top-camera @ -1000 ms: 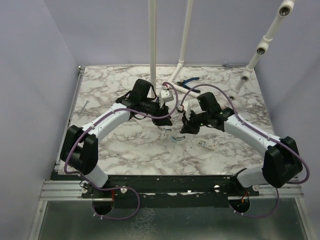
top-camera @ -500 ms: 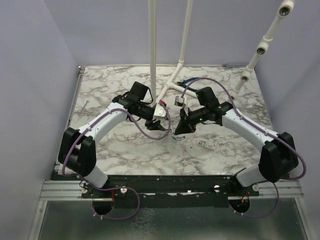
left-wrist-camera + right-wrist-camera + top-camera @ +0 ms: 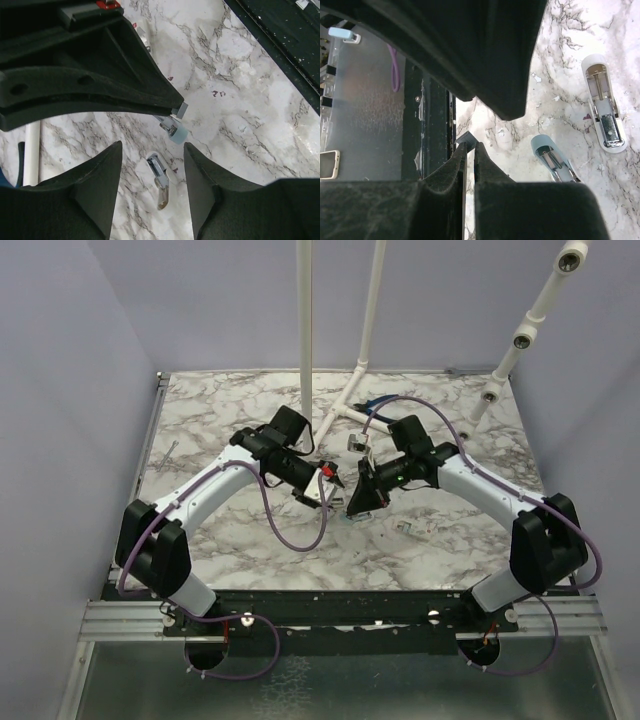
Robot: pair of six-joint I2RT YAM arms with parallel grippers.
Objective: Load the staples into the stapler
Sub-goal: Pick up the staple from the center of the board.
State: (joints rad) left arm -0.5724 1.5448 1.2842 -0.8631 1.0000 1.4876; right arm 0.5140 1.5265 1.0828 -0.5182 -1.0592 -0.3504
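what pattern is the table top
The table top is white marble with grey-brown veining; it shows best in the top external view.

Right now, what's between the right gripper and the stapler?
Nothing but bare marble tabletop between the right gripper, pinching the staples, and the stapler, shown in the right wrist view.

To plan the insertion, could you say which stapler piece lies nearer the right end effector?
The blue-green-capped piece; the white-shelled piece lies farther off.

The worktop (image 3: 220, 410) was smooth and marble-patterned. The stapler (image 3: 543, 146) was pale plastic with shiny metal inside. The fingers (image 3: 95, 190) were matt black plastic.
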